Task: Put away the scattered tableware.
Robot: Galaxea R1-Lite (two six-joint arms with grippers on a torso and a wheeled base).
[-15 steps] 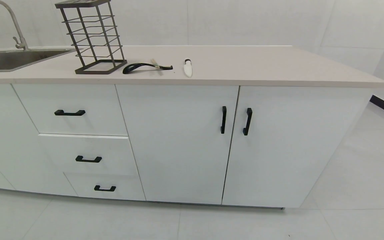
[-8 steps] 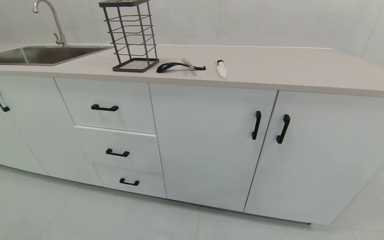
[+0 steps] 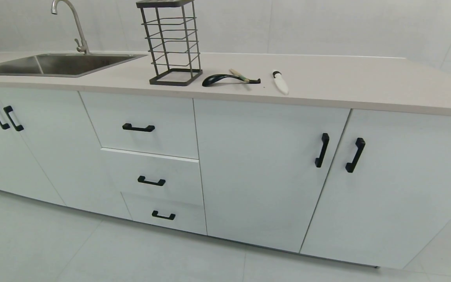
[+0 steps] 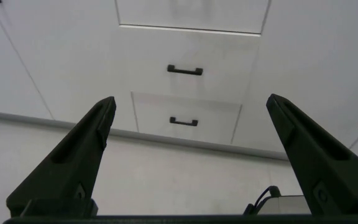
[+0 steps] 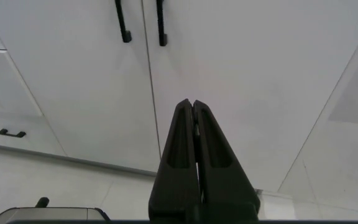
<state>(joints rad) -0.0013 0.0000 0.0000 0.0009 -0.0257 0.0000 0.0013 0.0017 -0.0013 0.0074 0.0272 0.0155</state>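
- The approach seems to be in hand: the black spoon, a wooden stick and the white knife are lying on the counter, at three o'clock of the wire rack.
- The left gripper is hanging spread wide; the right gripper is clenching on nothing.
- Next, I judge, an arm is needing to rise to counter height.
- The rack's top is being cut off; the stick is hard to identify.
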